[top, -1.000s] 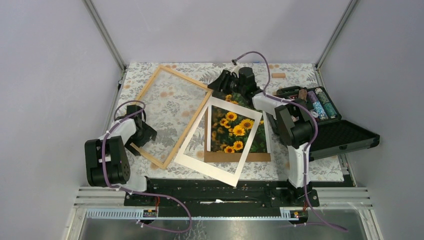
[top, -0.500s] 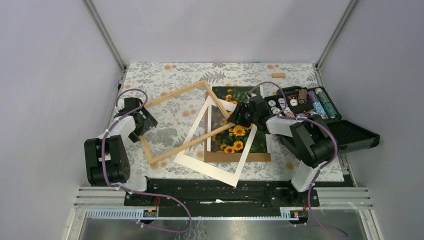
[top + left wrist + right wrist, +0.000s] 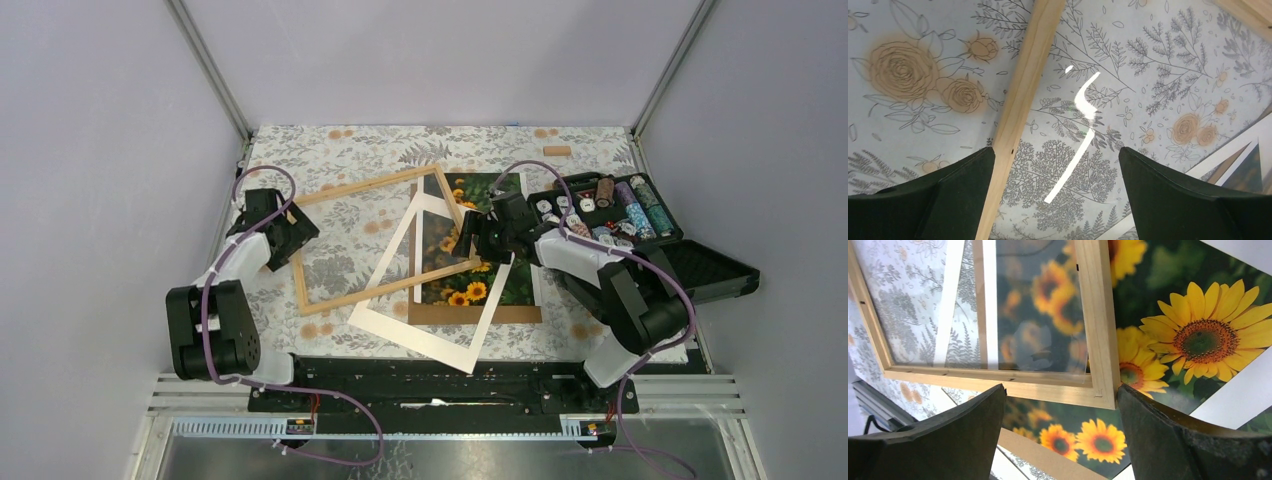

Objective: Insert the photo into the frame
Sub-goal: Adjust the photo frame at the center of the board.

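Frame (image 3: pixel 385 240) is lying flat on the desk (image 3: pixel 300 150). It is sitting further right and squarer than half a second ago, and its right corner is now overlapping the photo (image 3: pixel 470 290).

Photo is lying on the brown board (image 3: pixel 510 314), partly under the white mat (image 3: pixel 420 325).

Right tool (image 3: pixel 478 238) is now standing wider, straddling that corner and gripping nothing. Left tool (image 3: pixel 290 228) is gaping open over the frame's left rail.

Only the right wrist view is showing sunflowers blurred through the pane (image 3: pixel 1033 315).

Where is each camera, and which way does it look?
Top: above and behind, looking down at the table; left arm and right arm show.
Left wrist: on that arm, facing down at the frame; left tool's fingers show.
Right wrist: facing down at the frame over the photo; right tool's fingers show.
Shared: the frame.
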Robot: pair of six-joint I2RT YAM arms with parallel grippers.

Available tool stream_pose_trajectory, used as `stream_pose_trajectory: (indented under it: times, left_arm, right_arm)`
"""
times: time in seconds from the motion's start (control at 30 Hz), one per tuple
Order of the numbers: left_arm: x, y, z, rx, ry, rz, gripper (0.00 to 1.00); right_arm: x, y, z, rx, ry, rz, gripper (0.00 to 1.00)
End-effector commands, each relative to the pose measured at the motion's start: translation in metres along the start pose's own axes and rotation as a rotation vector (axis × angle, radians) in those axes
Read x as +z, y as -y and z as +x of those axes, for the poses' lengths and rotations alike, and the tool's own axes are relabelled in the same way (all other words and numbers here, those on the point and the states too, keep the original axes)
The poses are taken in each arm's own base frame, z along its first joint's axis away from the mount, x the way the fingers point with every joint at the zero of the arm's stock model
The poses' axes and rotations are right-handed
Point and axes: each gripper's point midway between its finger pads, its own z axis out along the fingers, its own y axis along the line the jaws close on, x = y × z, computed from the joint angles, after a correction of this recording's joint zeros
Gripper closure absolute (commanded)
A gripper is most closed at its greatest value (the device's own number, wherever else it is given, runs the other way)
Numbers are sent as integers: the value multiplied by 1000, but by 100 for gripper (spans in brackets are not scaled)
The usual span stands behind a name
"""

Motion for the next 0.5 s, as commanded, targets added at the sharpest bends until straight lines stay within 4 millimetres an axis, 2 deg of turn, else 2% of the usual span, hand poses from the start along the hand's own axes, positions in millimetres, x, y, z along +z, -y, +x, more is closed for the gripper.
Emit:
stream_pose_trajectory:
  times: [0.0, 0.17, 0.33, 0.4, 0.47]
  left_arm:
    - [-24, -4, -29, -56, 103, -42, 1]
    - [-32, -10, -27, -47, 110, -55, 1]
    - [-34, 2, -24, -3, 80, 9, 2]
    - [-34, 4, -24, 5, 88, 26, 1]
    - [-36, 10, -22, 9, 79, 63, 1]
  right_arm:
    - [-19, -19, -17, 41, 14, -54, 12]
    - [-18, -7, -17, 57, 17, -30, 13]
    - [-24, 14, -27, 67, 35, 0, 11]
    - [-26, 10, -28, 58, 29, -22, 9]
    - [-24, 6, -28, 57, 23, -49, 4]
